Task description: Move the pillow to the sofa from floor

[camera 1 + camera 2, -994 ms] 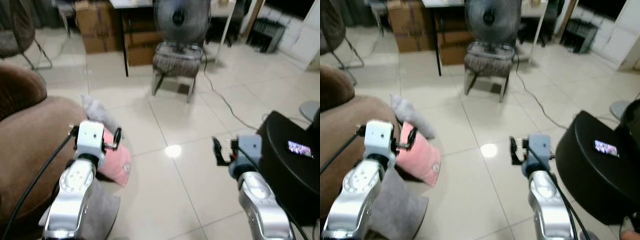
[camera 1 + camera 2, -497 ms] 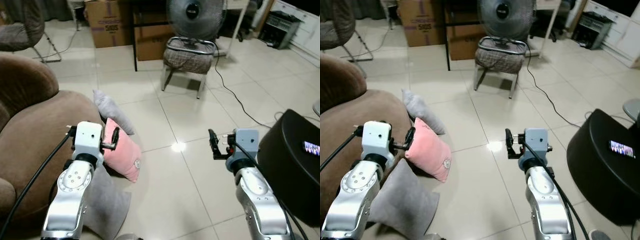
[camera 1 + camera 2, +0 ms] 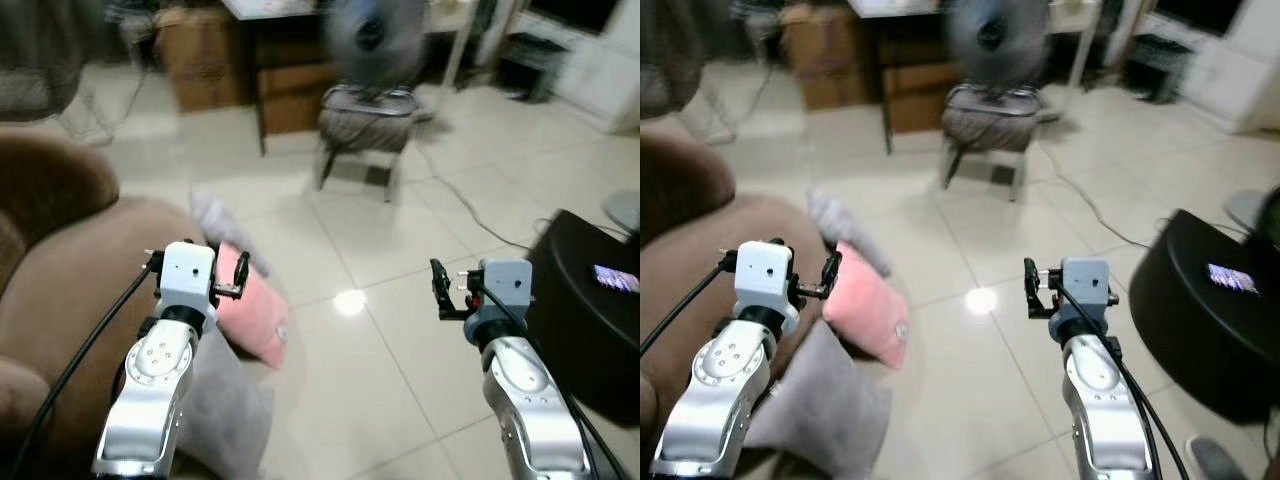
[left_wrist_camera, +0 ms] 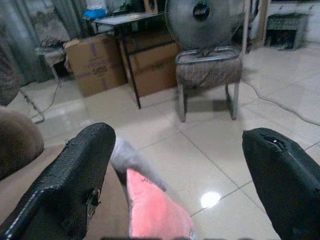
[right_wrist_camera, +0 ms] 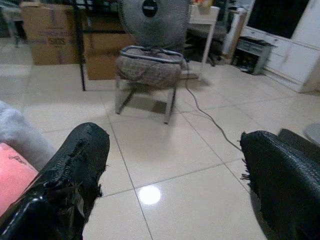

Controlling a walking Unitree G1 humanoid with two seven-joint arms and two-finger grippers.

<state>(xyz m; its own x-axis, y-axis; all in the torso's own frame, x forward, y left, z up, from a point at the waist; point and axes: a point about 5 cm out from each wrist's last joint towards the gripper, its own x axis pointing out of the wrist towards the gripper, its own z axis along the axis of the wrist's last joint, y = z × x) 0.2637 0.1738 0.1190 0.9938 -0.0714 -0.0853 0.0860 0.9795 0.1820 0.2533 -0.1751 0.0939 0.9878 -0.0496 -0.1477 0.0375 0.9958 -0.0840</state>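
Fingers of the left gripper point(image 4: 175, 195) stand wide apart and hold nothing; in the left wrist view the pink pillow point(image 4: 155, 212) sits in the gap between them, low down and not touched by either finger. The right gripper point(image 5: 172, 185) is likewise spread open and empty, its fingers framing bare floor point(image 5: 165, 150) with the pink pillow only at the edge of that view.

Both arms are raised in front of the body at about the same height, which reads as a ready pose for reaching rather than a grasp. The left gripper is high above the pink pillow and well away from it, but on its side, so it looks the likelier one to take it.

The pink pillow point(image 3: 255, 315) leans on the floor against the brown sofa point(image 3: 60, 270), upright on one edge and tilted. A grey pillow point(image 3: 215, 215) lies just behind it, also against the sofa, and another grey cushion point(image 3: 820, 400) rests nearer the robot, beside the sofa. Lying propped like this, the pink pillow offers its upper edge to fingers coming from above.

Farther from the sofa, across the floor, stand a stool point(image 3: 365, 110) with a fan point(image 5: 150, 20) on it and cardboard boxes point(image 4: 97, 65). A black rounded object point(image 3: 1215, 320) sits well away from the sofa, by the right arm. The head views are blurred.
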